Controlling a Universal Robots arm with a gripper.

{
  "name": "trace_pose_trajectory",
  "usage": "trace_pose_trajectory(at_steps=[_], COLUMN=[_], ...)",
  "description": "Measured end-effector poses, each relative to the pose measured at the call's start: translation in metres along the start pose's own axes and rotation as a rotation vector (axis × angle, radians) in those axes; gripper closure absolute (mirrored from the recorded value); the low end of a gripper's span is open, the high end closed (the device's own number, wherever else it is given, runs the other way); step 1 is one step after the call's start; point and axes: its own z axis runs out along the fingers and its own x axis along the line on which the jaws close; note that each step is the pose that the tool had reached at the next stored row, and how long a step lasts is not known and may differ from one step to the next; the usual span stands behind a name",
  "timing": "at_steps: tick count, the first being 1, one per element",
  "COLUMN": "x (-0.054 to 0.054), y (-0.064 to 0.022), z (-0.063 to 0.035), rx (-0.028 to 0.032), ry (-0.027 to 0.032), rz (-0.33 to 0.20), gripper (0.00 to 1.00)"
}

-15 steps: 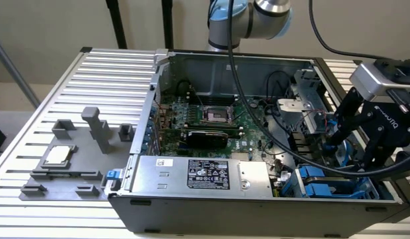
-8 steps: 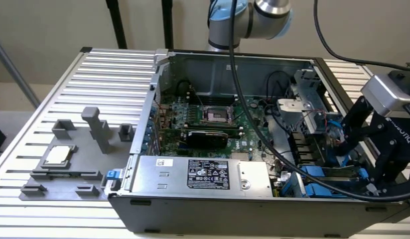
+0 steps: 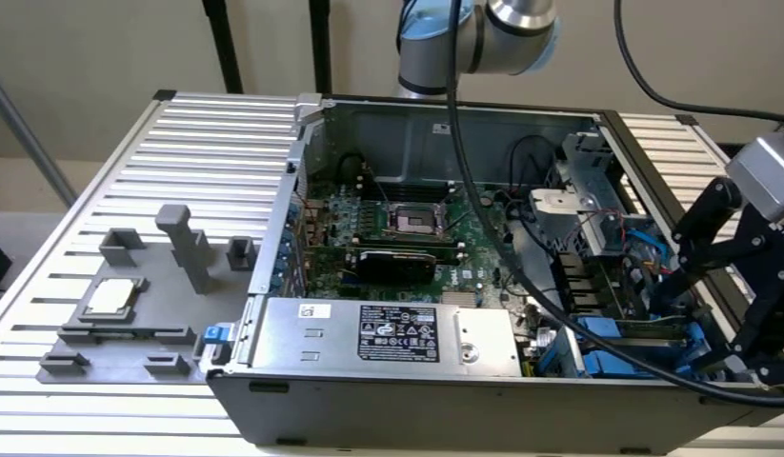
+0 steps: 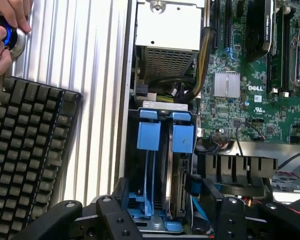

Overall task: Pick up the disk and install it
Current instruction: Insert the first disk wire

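The disk [image 4: 180, 175] stands on edge in the drive cage at the case's corner, its grey side showing under a blue carrier tab [image 4: 183, 138]. A second blue carrier [image 4: 150, 142] sits in the slot beside it. In the exterior view the blue carriers [image 3: 608, 345] lie at the case's lower right. My gripper [image 4: 170, 212] hovers over the cage, open, with its black fingers [image 4: 119, 202] standing either side of both carriers and apart from them. In the exterior view the gripper [image 3: 707, 328] hangs over the case's right end.
A silver power-supply box [image 3: 379, 335] with a black label fills the case front. The motherboard [image 3: 405, 224] lies behind it. A CPU chip [image 3: 112, 297] rests on a grey fixture at the exterior view's left. A keyboard [image 4: 27, 150] and a person's hand [image 4: 7, 25] lie outside the case.
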Motion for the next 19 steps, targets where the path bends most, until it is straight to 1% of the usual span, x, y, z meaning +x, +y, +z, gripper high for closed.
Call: trace_pose_trajectory(at_steps=[3,4,5,7,11,12,13,14,15,16,18,19], x=[0.002,0.002,0.002,0.002,0.002,0.003,0.003,0.003,0.003,0.003,0.003,0.003], y=[-0.0086,-0.0119,-0.0144,-0.0171,-0.0194,-0.02,-0.0206,-0.0209,-0.0211,-0.0211,-0.0213,-0.0213], z=[-0.0013,-0.0017,-0.002,-0.001,0.0019,0.0026,0.0031,0.0036,0.004,0.0042,0.0043,0.0044], rx=[0.0003,0.0004,0.0003,0.0,-0.0014,-0.0018,-0.0021,-0.0024,-0.0027,-0.0029,-0.0034,-0.0035], ry=[-0.0104,-0.0131,-0.0141,-0.0143,-0.0132,-0.013,-0.0127,-0.0134,-0.0149,-0.018,-0.0276,-0.0335], rz=[-0.001,-0.002,-0.003,-0.009,-0.026,-0.03,-0.034,-0.04,-0.047,-0.054,-0.073,-0.082], gripper=[0.32,0.32,0.32,0.32,0.32,0.34,0.4,0.4,0.47,0.53,0.53,0.59])
